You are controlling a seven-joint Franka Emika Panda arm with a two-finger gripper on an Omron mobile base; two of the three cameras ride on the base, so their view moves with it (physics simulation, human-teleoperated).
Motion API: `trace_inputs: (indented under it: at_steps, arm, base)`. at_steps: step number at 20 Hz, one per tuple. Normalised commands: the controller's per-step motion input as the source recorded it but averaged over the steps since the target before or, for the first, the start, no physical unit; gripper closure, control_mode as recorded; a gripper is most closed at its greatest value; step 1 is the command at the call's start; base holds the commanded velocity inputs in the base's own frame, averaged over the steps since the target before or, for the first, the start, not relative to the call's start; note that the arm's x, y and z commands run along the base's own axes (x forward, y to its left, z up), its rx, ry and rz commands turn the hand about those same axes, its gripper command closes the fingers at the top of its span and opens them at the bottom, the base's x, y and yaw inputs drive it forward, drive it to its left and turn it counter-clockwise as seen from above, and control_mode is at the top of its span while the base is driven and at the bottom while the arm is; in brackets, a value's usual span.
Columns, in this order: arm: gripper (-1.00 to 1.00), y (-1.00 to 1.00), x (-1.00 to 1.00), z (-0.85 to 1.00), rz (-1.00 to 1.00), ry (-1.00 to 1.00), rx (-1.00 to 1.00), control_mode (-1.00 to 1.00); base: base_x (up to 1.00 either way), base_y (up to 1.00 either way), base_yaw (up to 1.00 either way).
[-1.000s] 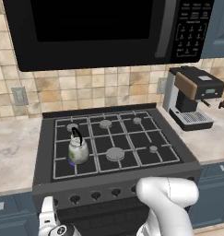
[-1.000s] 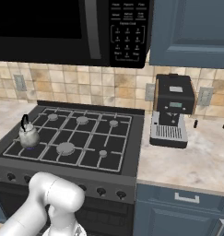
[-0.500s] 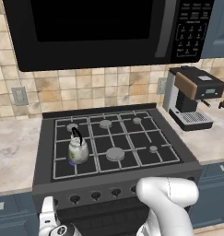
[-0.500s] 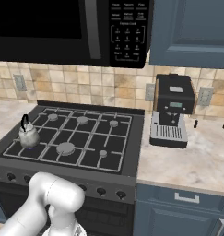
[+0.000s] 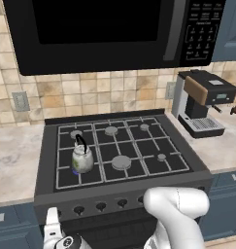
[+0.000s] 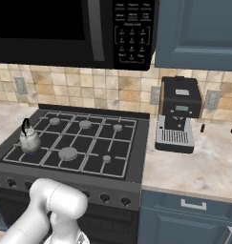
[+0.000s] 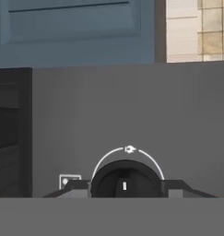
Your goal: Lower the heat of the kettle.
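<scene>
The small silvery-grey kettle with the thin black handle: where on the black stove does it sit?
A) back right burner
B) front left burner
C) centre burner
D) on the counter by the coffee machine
B: the small silvery-grey kettle stands on the grate at the near left corner of the black stove, with a blue glow under it, just above the row of knobs.
</scene>
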Motion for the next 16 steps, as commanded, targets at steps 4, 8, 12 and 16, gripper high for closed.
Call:
trace_inputs:
  at_steps: [4,8,12,16]
  arm:
    - [1.00,-0.01,-0.03,0.00,0.00,-0.11,0.25,-1.00]
    - [1.00,0.00,-0.05,0.00,0.00,-0.14,0.30,-1.00]
    - [1.00,0.00,-0.04,0.00,0.00,-0.14,0.35,-1.00]
    - [1.00,0.00,-0.01,0.02,-0.03,-0.11,0.42,-1.00]
  base:
    - [0.00,0.00,0.00]
    - [0.00,0.00,0.00]
    - [0.00,0.00,0.00]
    - [0.00,0.00,0.00]
